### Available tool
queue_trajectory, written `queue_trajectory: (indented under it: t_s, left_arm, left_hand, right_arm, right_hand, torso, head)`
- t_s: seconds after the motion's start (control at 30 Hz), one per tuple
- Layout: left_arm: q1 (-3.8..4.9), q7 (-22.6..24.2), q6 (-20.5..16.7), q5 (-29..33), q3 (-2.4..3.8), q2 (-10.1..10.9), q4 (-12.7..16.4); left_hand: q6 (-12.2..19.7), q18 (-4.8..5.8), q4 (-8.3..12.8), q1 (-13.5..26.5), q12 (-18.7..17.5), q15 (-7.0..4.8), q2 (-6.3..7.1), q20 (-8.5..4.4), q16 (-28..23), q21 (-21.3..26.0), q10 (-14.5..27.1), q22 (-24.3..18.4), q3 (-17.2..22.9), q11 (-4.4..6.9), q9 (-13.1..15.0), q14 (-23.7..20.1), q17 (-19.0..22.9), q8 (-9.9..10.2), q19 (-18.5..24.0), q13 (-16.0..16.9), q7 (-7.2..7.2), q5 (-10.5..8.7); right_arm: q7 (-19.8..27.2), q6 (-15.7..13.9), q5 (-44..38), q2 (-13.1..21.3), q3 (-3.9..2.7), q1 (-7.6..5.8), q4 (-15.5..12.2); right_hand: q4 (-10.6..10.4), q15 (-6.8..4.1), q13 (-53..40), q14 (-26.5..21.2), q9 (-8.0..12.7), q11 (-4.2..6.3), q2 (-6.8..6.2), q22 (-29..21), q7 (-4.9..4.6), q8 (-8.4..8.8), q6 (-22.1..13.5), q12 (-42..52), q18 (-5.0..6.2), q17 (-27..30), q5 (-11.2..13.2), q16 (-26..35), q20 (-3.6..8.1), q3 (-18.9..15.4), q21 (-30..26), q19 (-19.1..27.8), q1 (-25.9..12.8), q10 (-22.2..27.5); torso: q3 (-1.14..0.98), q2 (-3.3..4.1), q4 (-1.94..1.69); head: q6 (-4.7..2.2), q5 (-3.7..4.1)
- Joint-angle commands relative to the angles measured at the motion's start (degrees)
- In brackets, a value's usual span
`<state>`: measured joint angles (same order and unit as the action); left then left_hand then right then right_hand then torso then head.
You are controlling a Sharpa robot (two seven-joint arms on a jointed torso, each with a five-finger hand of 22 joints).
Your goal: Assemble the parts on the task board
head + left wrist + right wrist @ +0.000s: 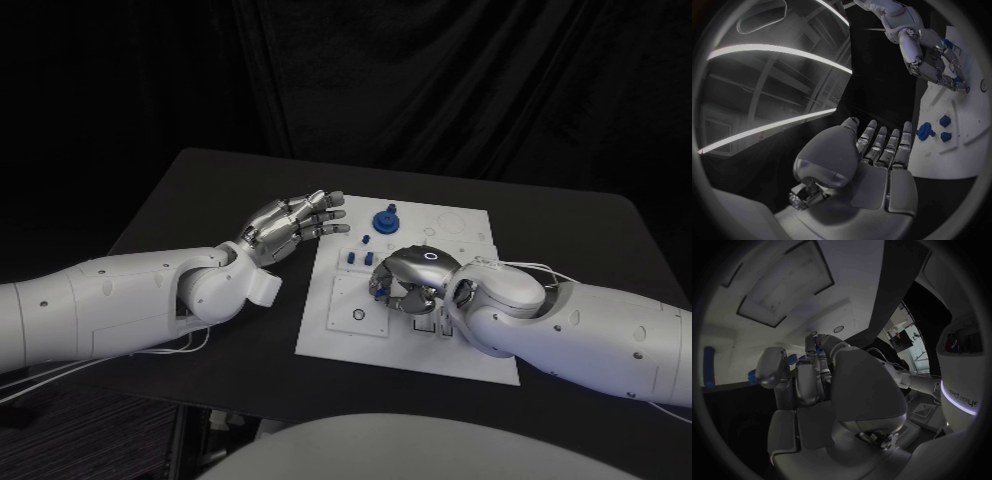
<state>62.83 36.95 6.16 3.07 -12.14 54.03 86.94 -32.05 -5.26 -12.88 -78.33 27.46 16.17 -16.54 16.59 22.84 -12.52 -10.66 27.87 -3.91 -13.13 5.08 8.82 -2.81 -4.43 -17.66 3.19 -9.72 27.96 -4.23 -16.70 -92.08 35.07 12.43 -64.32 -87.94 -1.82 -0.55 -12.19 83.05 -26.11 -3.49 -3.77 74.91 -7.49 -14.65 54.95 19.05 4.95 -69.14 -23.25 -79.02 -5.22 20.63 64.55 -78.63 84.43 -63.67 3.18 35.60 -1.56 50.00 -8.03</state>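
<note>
**Two hands at the white task board, head and wrist views**

The flat white rectangular task board lies in the middle of the matte black table, its long sides running away from the robot. Near its far edge stands a round blue knob-shaped part, upright in the board. Just nearer the robot, two small blue peg-like parts stand in a raised white block on the board. A dark ring marks the board's near left panel.

The silver left hand is held beside the board's left edge, level with the knob-shaped part. Its fingers are extended and slightly spread, with the fingertips reaching over the board's edge; nothing lies between them. In the left wrist view the same hand shows its flat palm and straight fingers directed towards the board, where three blue parts are seen.

The silver right hand is held above the middle of the board, back upward, fingers curled down and inward. Small blue pieces show among its fingers; the hand grips one. In the right wrist view the hand has its fingers drawn close together, with blue visible at the fingertips against the board.
</note>
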Motion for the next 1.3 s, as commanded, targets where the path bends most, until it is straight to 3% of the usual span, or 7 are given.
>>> queue_trajectory:
  t_s: [0.03,1.3]
  left_arm:
    - [-0.14,0.23,1.16,-0.04,0.05,-0.11,0.01]
    - [-0.23,-0.42,1.59,-0.04,0.05,-0.43,-0.32]
  left_hand:
    - [-0.34,1.09,-0.09,0.68,0.25,0.21,0.01,0.01,0.2,-0.24,0.02,-0.09,0.22,-0.41,0.05,-0.04,-0.08,-0.22,-0.38,0.05,-2.35,-0.2]
    - [-0.47,1.11,-0.42,0.8,0.46,0.2,0.04,0.0,0.24,-0.23,-0.11,-0.11,0.43,-0.68,0.08,-0.06,-0.08,-0.28,-0.39,0.07,-2.51,-0.25]
  right_arm:
    - [-1.76,0.87,-0.78,-0.02,-0.02,0.08,-0.05]
    - [-2.89,3.14,-1.07,-1.05,-0.01,0.1,0.82]
  right_hand:
    - [0.2,-0.17,0.1,-0.02,0.09,-0.07,0.02,7.78,-0.03,-0.37,-0.23,-0.25,0.56,0.07,-0.33,0.27,-0.1,0.12,-0.21,0.0,0.53,-0.29]
    - [0.38,-0.08,0.06,-0.42,0.04,-0.19,-0.23,7.42,-0.17,-0.38,-0.64,-0.44,0.8,0.99,-0.01,0.81,-0.13,0.13,-1.5,0.58,0.66,-0.15]
  torso:
    - [0.03,0.01,-0.01]
    - [0.03,0.01,0.03]
  head:
    - [0.0,0.03]
    - [0.0,0.07]
